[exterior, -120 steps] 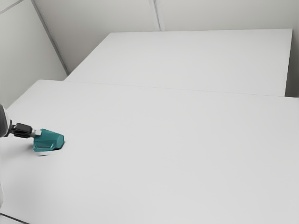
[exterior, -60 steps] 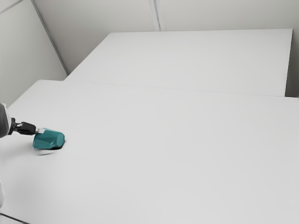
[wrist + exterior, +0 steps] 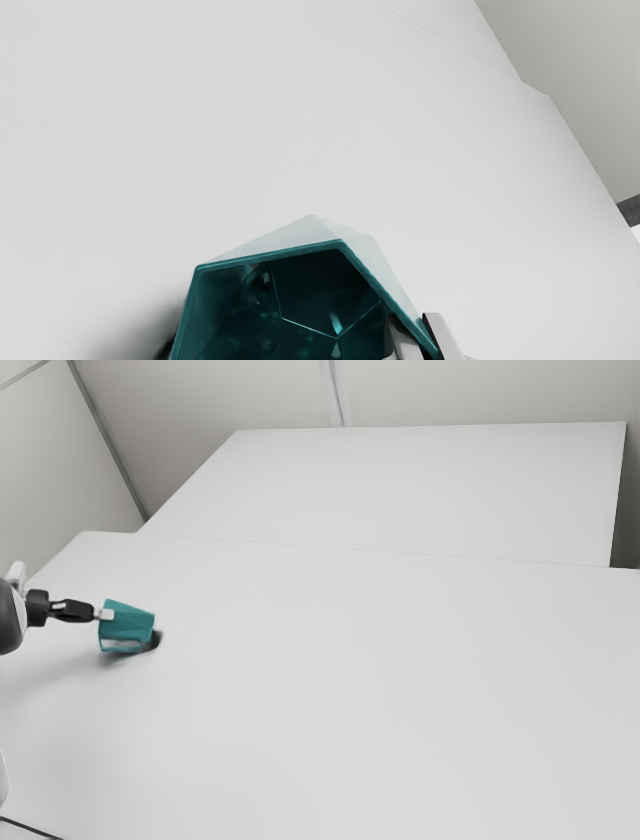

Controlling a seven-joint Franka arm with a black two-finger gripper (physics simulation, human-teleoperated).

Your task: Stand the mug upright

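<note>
Exterior view: mug at tip of gripper, over table, tilted well off upright; mouth twd gripper, base away, axis approx. in line w/ it. Fingers clamped on mug wall, one in, one out. Judgement: base must swing down.

In the exterior view, my arm comes in at nine o'clock, and I have its black gripper pointing a touch past three o'clock. Up close, my two pale fingers are pinched together, a narrow gap between them.
</note>
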